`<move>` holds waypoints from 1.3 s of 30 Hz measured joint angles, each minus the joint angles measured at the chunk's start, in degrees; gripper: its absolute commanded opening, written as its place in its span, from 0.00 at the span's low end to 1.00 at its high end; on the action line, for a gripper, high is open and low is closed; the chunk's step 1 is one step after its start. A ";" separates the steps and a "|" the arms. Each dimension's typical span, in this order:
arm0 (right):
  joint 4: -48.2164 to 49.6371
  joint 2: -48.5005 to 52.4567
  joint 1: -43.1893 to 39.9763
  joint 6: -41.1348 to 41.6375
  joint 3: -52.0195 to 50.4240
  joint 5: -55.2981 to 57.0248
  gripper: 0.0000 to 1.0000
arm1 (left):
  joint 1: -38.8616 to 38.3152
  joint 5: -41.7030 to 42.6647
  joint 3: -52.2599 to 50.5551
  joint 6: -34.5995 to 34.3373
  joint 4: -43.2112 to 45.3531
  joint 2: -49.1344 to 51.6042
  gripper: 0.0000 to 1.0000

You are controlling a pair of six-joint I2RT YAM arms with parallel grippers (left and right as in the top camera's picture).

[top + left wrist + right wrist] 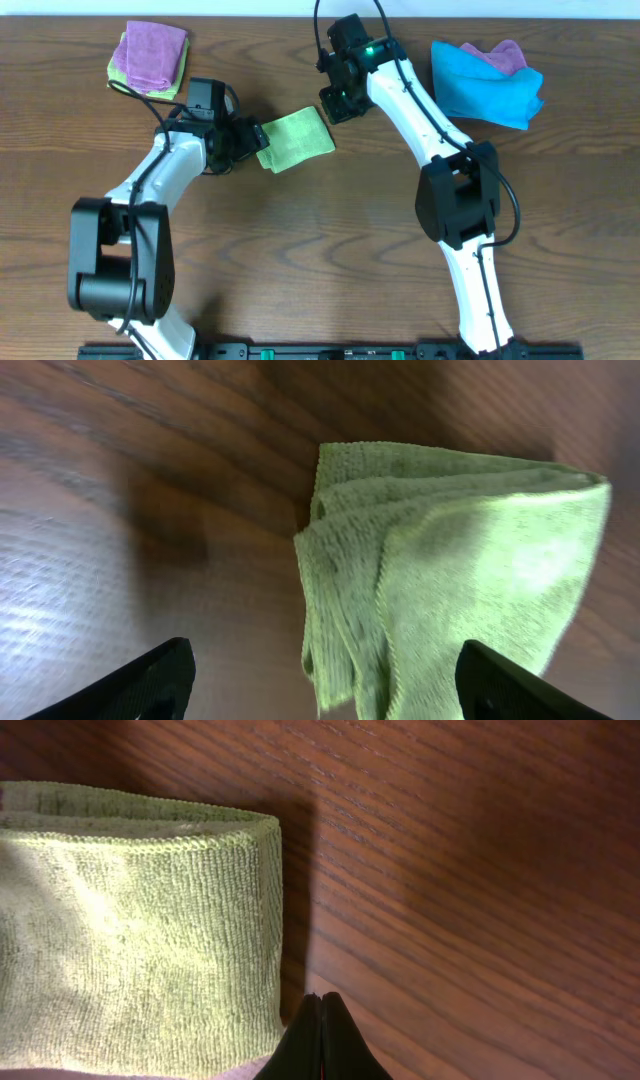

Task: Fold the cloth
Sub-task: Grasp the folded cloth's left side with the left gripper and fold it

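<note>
Wood-grain table [300, 250] bears folded cloth [296, 138]; left pincer [325, 650] gapes, right pincer [322, 1002] pinched empty.

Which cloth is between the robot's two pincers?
The lime-green cloth lying folded alone in the middle. The purple-topped pile and the blue pile sit away at the back corners.

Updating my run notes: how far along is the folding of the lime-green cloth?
Done: the cloth lies on the table as a small layered pad. In hand: nothing gripped; the left claw stands open at its edge, the right claw is shut beside it. Left: perhaps squaring the uneven layers, then backing the claws away.
</note>
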 measured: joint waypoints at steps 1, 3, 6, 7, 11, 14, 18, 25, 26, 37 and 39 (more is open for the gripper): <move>0.81 0.00 0.00 0.13 -0.31 0.00 0.02 | 0.00 0.15 0.00 0.00 0.50 0.68 0.85; 1.88 0.00 0.00 0.39 -0.85 0.00 0.02 | 0.00 0.57 0.00 0.00 1.29 2.03 0.85; 2.78 0.13 0.00 0.90 -1.62 0.00 0.02 | 0.00 1.01 0.00 -0.02 2.29 3.34 0.86; 2.86 0.26 0.00 1.07 -1.70 0.00 0.02 | 0.00 1.03 0.00 -0.04 2.43 3.54 0.86; 2.89 1.66 0.00 1.97 -1.81 0.00 0.02 | 0.00 1.77 0.00 -0.98 4.33 4.37 0.86; 2.89 3.02 0.00 2.80 -1.84 0.00 0.02 | 0.00 3.15 0.02 -1.70 6.29 4.94 0.86; 2.89 4.74 0.02 3.30 -1.97 -0.17 0.02 | 0.07 5.44 0.35 -2.86 8.79 5.92 0.87; 3.10 5.35 0.31 4.39 -2.01 -2.64 0.01 | 0.11 9.55 1.11 -4.76 10.73 7.37 0.85; 3.10 5.38 0.44 4.50 -2.01 -3.04 0.01 | 0.11 9.81 1.14 -4.81 10.73 7.39 0.85; 3.08 5.55 1.88 4.83 -2.01 -4.92 0.02 | 0.15 12.11 0.98 -6.23 9.75 8.94 0.23; 2.34 5.55 1.66 4.83 -1.95 -5.27 0.01 | 0.15 12.00 0.81 -6.45 9.75 9.31 0.06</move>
